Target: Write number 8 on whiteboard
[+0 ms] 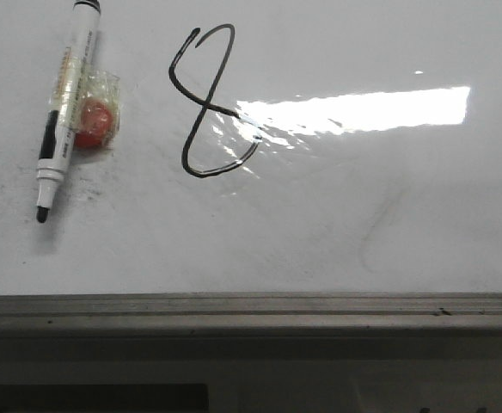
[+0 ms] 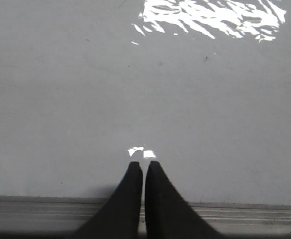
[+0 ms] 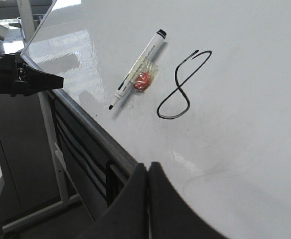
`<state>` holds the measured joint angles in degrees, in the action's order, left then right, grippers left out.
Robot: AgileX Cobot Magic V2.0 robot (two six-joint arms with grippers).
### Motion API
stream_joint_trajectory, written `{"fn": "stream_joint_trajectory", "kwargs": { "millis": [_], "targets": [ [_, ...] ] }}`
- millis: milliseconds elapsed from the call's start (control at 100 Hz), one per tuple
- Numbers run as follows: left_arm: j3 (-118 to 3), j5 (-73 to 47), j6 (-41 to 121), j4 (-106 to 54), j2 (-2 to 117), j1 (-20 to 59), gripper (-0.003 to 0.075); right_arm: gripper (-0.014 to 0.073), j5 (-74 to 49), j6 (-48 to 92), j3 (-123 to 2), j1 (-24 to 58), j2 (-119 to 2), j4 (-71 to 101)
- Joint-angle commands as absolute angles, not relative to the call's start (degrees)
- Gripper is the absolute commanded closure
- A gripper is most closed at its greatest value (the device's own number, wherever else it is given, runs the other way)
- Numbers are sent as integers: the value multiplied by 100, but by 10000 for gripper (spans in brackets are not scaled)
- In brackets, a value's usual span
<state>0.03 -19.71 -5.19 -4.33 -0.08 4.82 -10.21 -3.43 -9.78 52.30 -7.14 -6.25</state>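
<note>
Reading the board: 8 drawn, top loop gapped. Marker lies uncapped just beside the 8, well apart from it; we judge it light, slick, best gripped mid-barrel. Left gripper and right gripper closed, empty.

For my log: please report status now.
Left gripper shut, empty. Right gripper shut, empty. Number 8 drawn on whiteboard. Marker lies uncapped beside it.

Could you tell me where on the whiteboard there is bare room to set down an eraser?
Free: the whiteboard right of the 8, and the strip between it and the rail. Crowded: the far left, where the marker and red ball lie.
</note>
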Motion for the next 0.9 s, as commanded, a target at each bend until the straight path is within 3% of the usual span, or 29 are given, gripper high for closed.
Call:
{"fn": "stream_joint_trajectory", "kwargs": {
  "millis": [0,190,360,670,890],
  "targets": [
    [184,-1775,-575,-437,-182,454,741,657,-33,-308,-954,5087,-774,-863],
    [184,-1775,-575,-437,-182,454,741,657,1905,-308,-242,4142,-774,-927],
    [184,-1775,-575,-437,-182,454,741,657,2744,-308,127,2812,-774,-927],
    [184,-1775,-575,-437,-182,454,741,657,2141,-375,127,547,-774,-927],
    [184,-1775,-575,-437,-182,454,741,657,725,-404,127,-140,-708,-878]
  ]
}}
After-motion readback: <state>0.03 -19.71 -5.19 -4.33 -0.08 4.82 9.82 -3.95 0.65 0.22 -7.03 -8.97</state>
